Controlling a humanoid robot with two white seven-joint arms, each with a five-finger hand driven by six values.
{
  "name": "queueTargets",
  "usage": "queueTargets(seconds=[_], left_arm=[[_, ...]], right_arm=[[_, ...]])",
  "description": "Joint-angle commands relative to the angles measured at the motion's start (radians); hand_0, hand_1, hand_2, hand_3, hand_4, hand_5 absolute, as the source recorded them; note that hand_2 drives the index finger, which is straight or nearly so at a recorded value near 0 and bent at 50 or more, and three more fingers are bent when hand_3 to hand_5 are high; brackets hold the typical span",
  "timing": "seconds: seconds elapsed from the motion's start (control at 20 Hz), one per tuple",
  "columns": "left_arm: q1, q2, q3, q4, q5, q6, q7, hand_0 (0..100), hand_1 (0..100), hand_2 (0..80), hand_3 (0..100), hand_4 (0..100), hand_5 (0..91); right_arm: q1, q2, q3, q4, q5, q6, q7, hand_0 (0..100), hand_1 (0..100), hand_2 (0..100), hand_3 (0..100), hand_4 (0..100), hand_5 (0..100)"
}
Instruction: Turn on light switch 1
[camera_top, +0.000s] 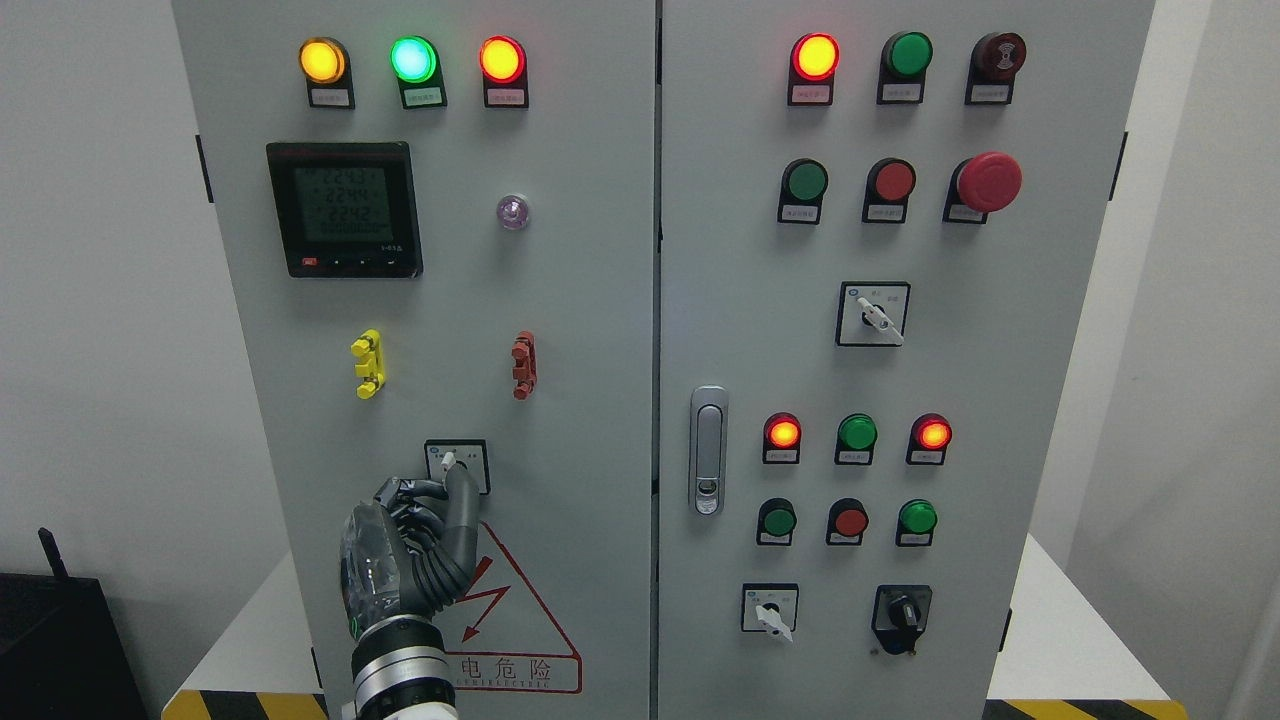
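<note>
A small rotary switch (474, 458) with a white knob (448, 461) sits low on the left door of a grey electrical cabinet (590, 300). My left hand (450, 482) comes up from the bottom edge and is at this switch. Its thumb points up over the lower part of the switch plate, the index finger closes in from the left just under the knob, and the other fingers are curled. The lower half of the switch is hidden behind the fingers. The right arm is out of view.
On the left door are three lit lamps (414, 59), a digital meter (345, 208), a yellow clip (368, 364), a red clip (523, 365) and a red warning triangle (520, 600). The right door holds a handle (708, 450), lamps, buttons, a red emergency button (988, 181) and more rotary switches (873, 314).
</note>
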Motion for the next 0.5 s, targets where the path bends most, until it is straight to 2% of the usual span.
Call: queueTargets(seconds=[0.0, 0.45], left_arm=[[0.0, 0.0, -0.001, 0.0, 0.0, 0.001, -0.001, 54, 37, 60.0, 92, 93, 84.4], [0.0, 0.0, -0.001, 0.0, 0.001, -0.001, -0.005, 62, 30, 60.0, 93, 93, 84.6]], right_arm=[[0.0, 0.0, 0.0, 0.0, 0.0, 0.0, 0.001, 12, 39, 0, 0, 0, 0], [0.0, 0.0, 0.0, 0.0, 0.001, 0.0, 0.001, 12, 39, 0, 0, 0, 0]])
